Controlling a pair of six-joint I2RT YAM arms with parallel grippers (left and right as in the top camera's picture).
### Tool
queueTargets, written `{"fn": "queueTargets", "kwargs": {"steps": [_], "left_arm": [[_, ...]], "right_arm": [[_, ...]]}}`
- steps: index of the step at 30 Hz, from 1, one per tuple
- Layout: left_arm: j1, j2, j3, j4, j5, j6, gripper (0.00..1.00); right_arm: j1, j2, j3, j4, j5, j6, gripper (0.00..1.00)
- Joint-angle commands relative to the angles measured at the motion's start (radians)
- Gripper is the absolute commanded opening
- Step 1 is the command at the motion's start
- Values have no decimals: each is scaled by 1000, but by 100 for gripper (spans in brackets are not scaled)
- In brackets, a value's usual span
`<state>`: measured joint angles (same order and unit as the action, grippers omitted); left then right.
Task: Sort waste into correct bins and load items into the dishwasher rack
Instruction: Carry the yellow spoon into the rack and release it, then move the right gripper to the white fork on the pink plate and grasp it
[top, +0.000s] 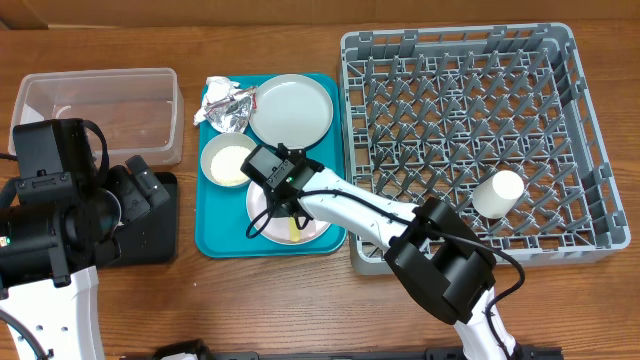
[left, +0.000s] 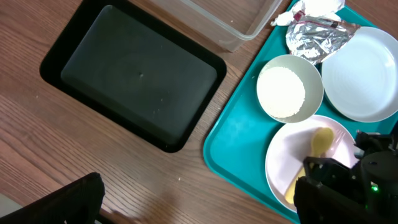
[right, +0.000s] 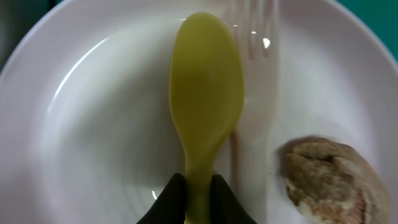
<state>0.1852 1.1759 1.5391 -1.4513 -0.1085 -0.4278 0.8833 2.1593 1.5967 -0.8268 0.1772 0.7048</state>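
To the left of the teal tray (top: 215, 238), at the back, sits a see-through tub (top: 95, 73). In front of the tub, also left of the teal tray, lies a black tray (left: 137, 74). The left gripper (top: 145, 185) hangs over the black tray with its fingers spread wide, and it holds nothing

On the teal tray, in the back left corner, lies a ball of shiny foil (top: 233, 108) with a scrunched white napkin (top: 212, 97) touching it. Just in front of the foil stands a small bowl (left: 317, 78) with white rice (left: 281, 93) in it. At the back right of the teal tray lies a grey plate (top: 292, 108). At the front right lies a pink plate (left: 283, 158), just beside the bowl. On the pink plate lie a yellow spoon (right: 205, 93), a white fork (right: 258, 106) right next to it, and a brown bit of food (right: 329, 183) by the fork. The right gripper (right: 198, 190) is down at the pink plate, and its fingers squeeze the thin handle of the yellow spoon

Just to the right of the teal tray stands the big grey rack (top: 455, 38). A white cup (top: 497, 193) sits tilted among the pegs, near the front right of the rack
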Motion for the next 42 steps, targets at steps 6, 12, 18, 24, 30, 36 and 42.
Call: {"fn": "queueTargets", "kwargs": {"steps": [6,12,18,24,30,36,42], "left_arm": [[6,-18,19,-3,5,-18,100],[6,-18,19,-3,5,-18,100],[6,-18,19,-3,5,-18,100],[6,-18,19,-3,5,-18,100],[6,-18,19,-3,5,-18,100],[6,-18,19,-3,5,-18,100],[6,-18,19,-3,5,-18,100]], "right_arm": [[-6,-103,200,-146,119,-91,12],[-31,-211,265,-182,144,-187,12],[-99,-296,265,-212,129,-296,11],[-240,-298,265,-335,86,-436,7],[-379,-298,259,-391,-77,-534,4],[-425,-294,182,-344,-222,-552,4],[-426,-294,50,-261,-221,-552,4]]}}
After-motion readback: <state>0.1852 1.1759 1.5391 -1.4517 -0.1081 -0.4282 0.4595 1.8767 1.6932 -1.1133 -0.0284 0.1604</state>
